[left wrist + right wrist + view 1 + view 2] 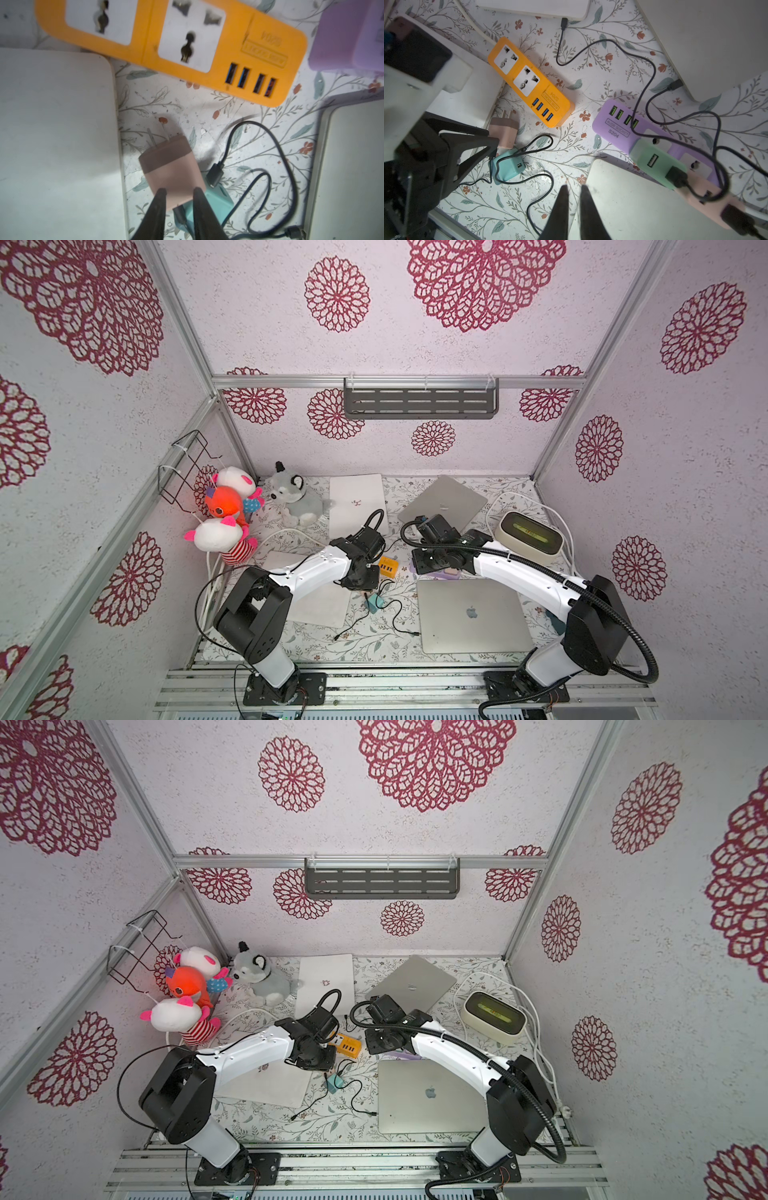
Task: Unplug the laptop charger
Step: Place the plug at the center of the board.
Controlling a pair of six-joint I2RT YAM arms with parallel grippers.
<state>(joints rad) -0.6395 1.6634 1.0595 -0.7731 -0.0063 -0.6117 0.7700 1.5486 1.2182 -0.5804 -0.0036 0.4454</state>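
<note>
**Left hand (179,188) over pink charger (168,166), prongs clear of the strip**

Black fingers (153,216) of that hand stood close together, their tips over the charger's rear end; whether they actually gripped it could not be told. The pink charger lay flat on the floral counter (187,116), its two prongs bare and pointing toward the orange power strip (145,41), near it but apart. A white laptop (52,124) lay just beside it. A teal charger (218,203) touched its rear corner, with a black cable (216,173) plugged in and looping across the counter. The right hand (574,186) hung over the edge of a silver laptop (633,203), fingers nearly together and holding nothing. A purple power strip (612,128) nearby carried a mint charger (654,164).
</note>
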